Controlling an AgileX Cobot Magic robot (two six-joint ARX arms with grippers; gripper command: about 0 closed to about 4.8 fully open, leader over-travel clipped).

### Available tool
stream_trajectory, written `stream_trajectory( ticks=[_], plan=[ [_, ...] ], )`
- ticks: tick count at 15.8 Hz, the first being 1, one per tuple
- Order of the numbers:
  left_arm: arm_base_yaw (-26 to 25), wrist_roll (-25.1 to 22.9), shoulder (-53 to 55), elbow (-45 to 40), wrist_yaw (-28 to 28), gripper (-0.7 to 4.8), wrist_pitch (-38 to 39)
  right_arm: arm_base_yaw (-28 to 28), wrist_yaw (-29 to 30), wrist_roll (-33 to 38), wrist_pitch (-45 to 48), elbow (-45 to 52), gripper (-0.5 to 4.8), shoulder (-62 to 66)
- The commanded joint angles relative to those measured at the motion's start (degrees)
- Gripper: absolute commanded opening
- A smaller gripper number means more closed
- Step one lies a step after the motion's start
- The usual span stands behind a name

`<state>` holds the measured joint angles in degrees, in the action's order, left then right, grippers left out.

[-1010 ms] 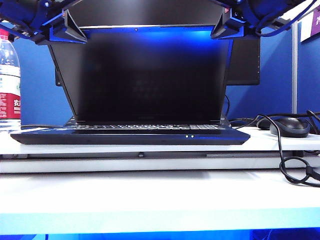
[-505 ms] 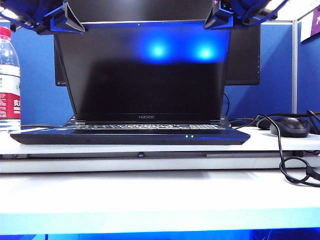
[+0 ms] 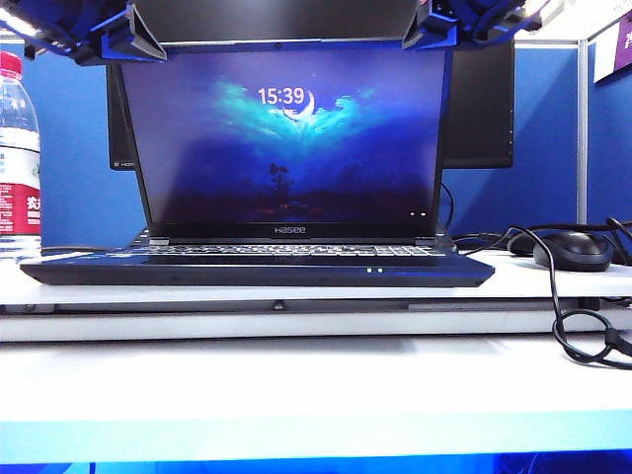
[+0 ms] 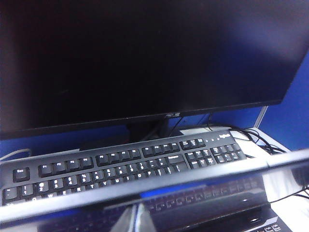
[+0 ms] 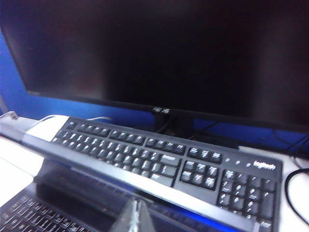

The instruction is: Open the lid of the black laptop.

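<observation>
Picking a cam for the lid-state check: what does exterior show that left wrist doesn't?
Exterior only: the black laptop from the front, lit screen reading 15:39, Hasee logo, water bottle, mouse, left claw and right claw at the lid's top corners.

Left wrist only: the separate keyboard and ASUS monitor face behind the laptop.

Both: the lid's top edge, raised.
</observation>
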<state>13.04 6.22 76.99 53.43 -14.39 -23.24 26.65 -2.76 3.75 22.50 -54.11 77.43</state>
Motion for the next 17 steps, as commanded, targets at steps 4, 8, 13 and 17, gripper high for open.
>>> stream_trajectory(
  ticks=[4,8,13,17],
  plan=[
    [-0.11,-0.85,5.27,9.90,-0.44,0.21,-1.95,-1.29,-0.04,-3.02,0.33,-7.37,-0.01,3.04],
    [-0.81,-1.64,7.76,11.98,-0.92,0.21,-2.10,-1.33,0.42,-3.96,0.04,-9.70,-0.01,4.79],
    [-0.81,-1.68,8.94,12.09,-0.87,0.21,-2.34,-1.18,10.84,-1.79,-2.19,-13.33,-0.01,4.57],
    [-0.83,-1.51,9.90,12.28,-0.83,0.21,-4.28,-0.83,15.85,-2.82,-10.21,-13.27,-0.01,5.18]
  ],
)
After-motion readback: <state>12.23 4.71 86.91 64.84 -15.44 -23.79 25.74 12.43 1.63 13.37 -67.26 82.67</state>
